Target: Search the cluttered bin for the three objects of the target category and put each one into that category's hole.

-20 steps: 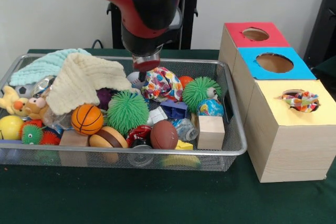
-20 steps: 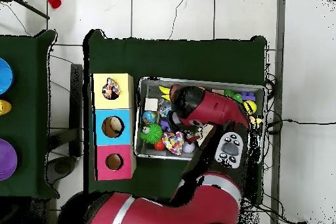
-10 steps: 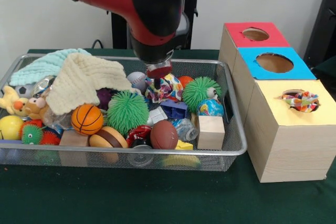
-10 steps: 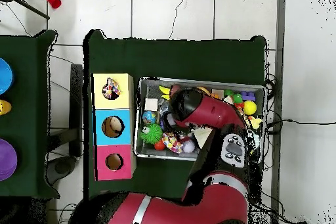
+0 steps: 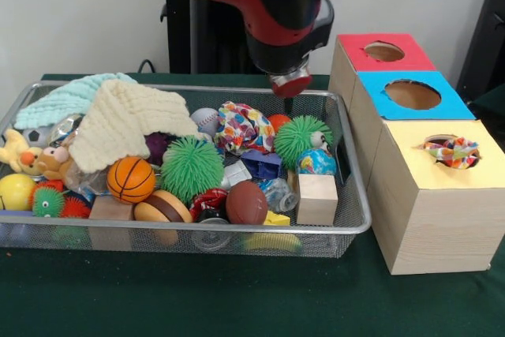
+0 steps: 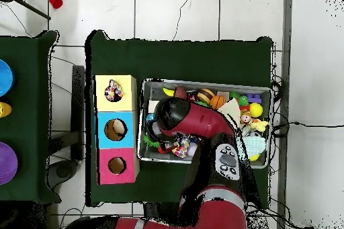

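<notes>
My gripper (image 5: 289, 91) hangs over the far right corner of the wire bin (image 5: 347, 222), above a green spiky ball (image 5: 301, 136); nothing visibly hangs from it. A multicoloured patterned cloth (image 5: 243, 125) lies in the bin just left of and below it. A cream knitted cloth (image 5: 126, 120) and a mint cloth (image 5: 63, 99) are draped over toys at the bin's left. Another patterned cloth (image 5: 450, 150) sits in the hole of the yellow-topped box (image 5: 442, 187). Overhead, the arm's wrist (image 6: 169, 115) hides the gripper; the patterned cloth (image 6: 180, 147) shows beside it.
Three wooden boxes stand in a row right of the bin: red-topped (image 5: 383, 51), blue-topped (image 5: 412, 94) and yellow-topped. The bin also holds a basketball (image 5: 130, 179), a brown football (image 5: 245, 203), a wooden block (image 5: 317, 198), a globe ball (image 5: 316, 162) and several spiky balls.
The arm has moved away from above the patterned cloth and swung right in the front view, toward the boxes. The cloth stayed in the bin.
</notes>
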